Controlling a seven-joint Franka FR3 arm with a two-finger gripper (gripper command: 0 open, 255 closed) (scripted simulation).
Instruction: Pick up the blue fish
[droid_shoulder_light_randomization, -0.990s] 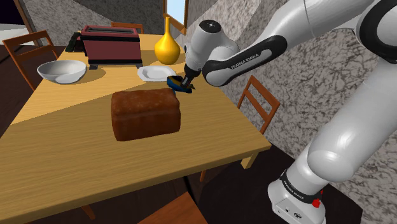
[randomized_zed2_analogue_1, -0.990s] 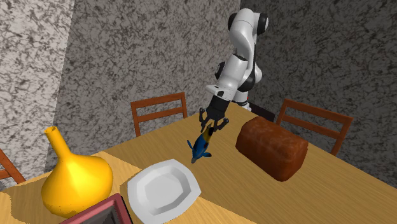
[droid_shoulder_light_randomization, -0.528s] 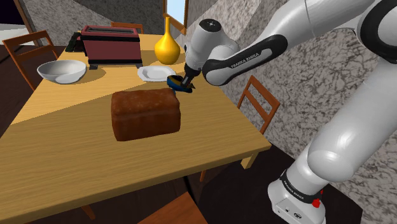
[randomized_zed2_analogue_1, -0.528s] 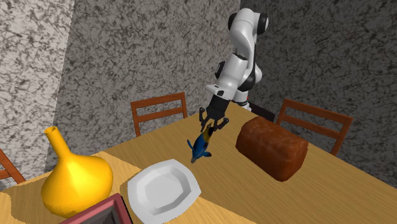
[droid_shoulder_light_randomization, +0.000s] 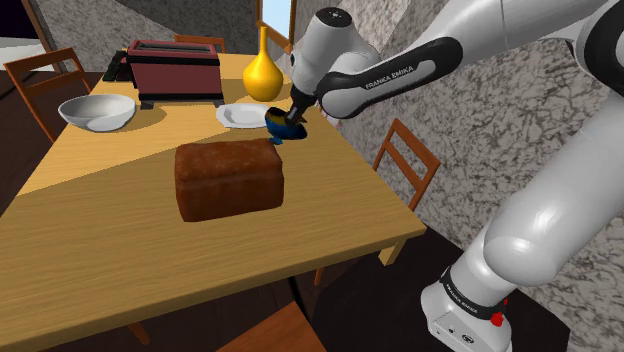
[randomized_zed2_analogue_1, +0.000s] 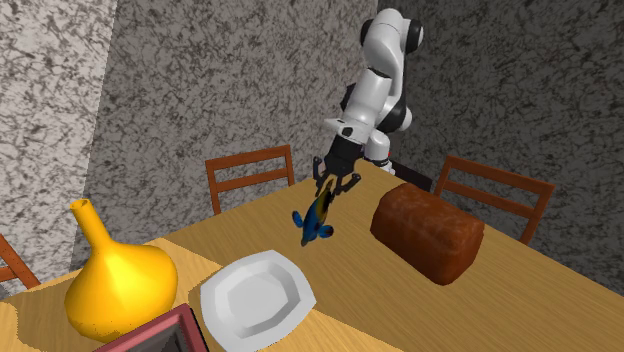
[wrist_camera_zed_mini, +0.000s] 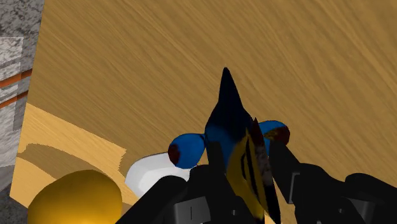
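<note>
The blue fish (randomized_zed2_analogue_1: 317, 217), blue with yellow stripes, hangs in the air above the wooden table (randomized_zed2_analogue_1: 520, 290), clamped between my black fingers. My gripper (randomized_zed2_analogue_1: 331, 191) is shut on it, head end pointing down toward the table. In the shoulder view the fish (droid_shoulder_light_randomization: 278, 126) hangs just past the brown bread loaf (droid_shoulder_light_randomization: 229, 177), with my gripper (droid_shoulder_light_randomization: 291, 119) at its upper end. In the wrist view the fish (wrist_camera_zed_mini: 236, 137) sits between my fingers (wrist_camera_zed_mini: 213, 175), its dark snout pointing away from the hand.
A white plate (randomized_zed2_analogue_1: 256, 297) lies on the table below and beside the fish. A yellow vase (droid_shoulder_light_randomization: 262, 72), a red toaster (droid_shoulder_light_randomization: 174, 68) and a white bowl (droid_shoulder_light_randomization: 97, 111) stand farther back. Wooden chairs (droid_shoulder_light_randomization: 406, 162) line the table's edges.
My gripper has risen with the fish, which now hangs higher above the table and has swung a little.
</note>
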